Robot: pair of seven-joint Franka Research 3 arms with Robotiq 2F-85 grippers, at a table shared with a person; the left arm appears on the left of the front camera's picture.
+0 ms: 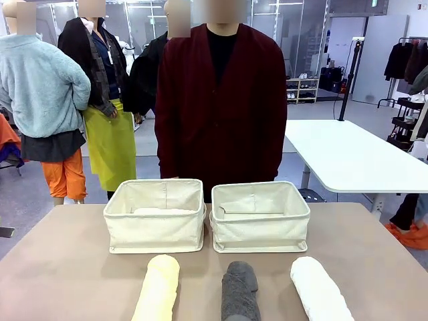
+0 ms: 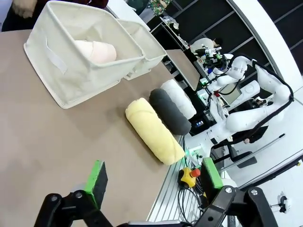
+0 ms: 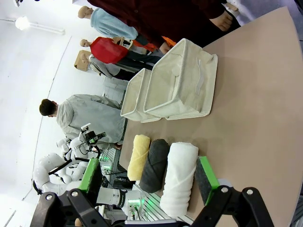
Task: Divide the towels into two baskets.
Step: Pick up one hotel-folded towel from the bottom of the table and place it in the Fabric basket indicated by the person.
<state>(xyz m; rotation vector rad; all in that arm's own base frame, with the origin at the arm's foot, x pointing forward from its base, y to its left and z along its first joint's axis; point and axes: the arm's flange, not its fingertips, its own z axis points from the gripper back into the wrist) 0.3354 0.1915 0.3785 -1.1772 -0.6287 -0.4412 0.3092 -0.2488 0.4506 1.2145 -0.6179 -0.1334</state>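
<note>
Brown table. Front: left basket and right basket touching; yellow towel, grey towel and white towel unsorted nearside. Left wrist: left gripper open, empty; cream towel lies in left basket. Right wrist: right gripper open, empty. I judge three left.

Fluffy terry towels, matt canvas baskets, smooth matt tabletop.
</note>
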